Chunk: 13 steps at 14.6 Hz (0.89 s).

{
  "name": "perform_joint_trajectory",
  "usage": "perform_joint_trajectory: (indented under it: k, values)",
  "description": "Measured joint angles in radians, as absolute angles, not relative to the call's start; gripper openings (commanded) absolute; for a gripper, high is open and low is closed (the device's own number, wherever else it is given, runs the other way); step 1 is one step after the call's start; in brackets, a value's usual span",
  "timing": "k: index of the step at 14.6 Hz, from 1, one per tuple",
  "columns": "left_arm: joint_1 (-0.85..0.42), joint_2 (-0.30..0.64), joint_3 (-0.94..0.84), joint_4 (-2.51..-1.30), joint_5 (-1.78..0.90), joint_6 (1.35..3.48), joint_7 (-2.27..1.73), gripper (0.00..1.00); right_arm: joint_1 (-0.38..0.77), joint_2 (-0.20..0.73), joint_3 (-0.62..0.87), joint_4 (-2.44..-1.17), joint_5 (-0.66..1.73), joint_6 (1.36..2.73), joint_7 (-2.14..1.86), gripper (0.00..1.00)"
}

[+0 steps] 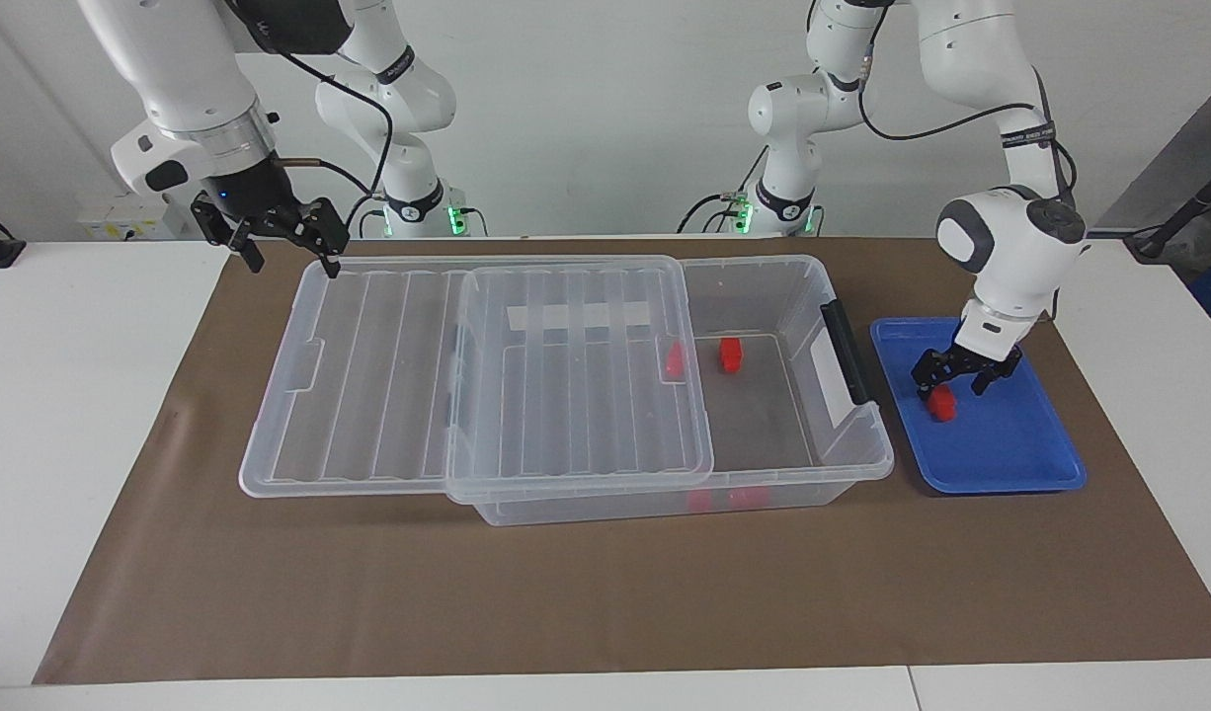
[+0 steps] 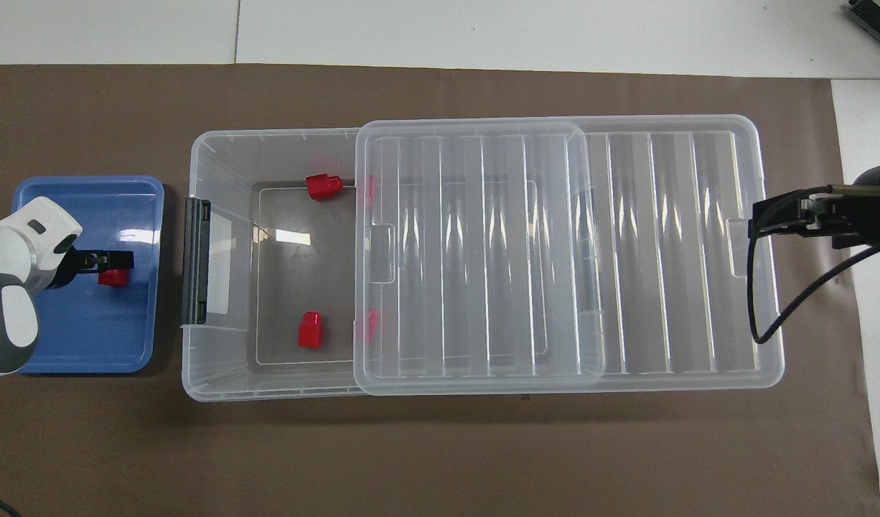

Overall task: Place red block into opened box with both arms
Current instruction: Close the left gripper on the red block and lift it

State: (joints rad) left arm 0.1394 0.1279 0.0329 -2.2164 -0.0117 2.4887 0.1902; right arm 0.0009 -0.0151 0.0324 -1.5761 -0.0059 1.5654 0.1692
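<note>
Block [image 1: 942,403] lies in the blue tray [image 1: 1010,464] between the left tool's [image 1: 953,379] spread fingers, ungripped.

See-through shiny plastic box [image 1: 843,464], ribbed clear plastic lid [image 1: 576,395], shiny blue plastic tray [image 1: 1010,464], smooth red plastic block [image 1: 942,404], flat dull brown paper sheet [image 1: 566,592], smooth white worktop [image 1: 72,395]
</note>
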Motion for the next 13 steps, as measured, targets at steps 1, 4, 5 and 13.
perform_joint_trajectory:
  k: [1, 4, 5, 13]
  values:
    - [0.146, 0.132, 0.036, -2.216, -0.012, 2.489, 0.210, 1.00, 0.001, -0.015, 0.032, -1.576, -0.006, 1.564, 0.169, 1.00]
    - [0.161, 0.157, 0.040, -2.218, -0.012, 2.501, 0.244, 1.00, 0.001, -0.015, 0.031, -1.577, -0.006, 1.559, 0.169, 1.00]
    - [0.162, 0.167, 0.040, -2.219, -0.012, 2.507, 0.245, 1.00, 0.001, -0.015, 0.030, -1.578, -0.006, 1.558, 0.169, 1.00]
    - [0.161, 0.188, 0.031, -2.220, -0.012, 2.527, 0.246, 0.04, -0.001, -0.015, 0.029, -1.578, -0.006, 1.558, 0.169, 1.00]
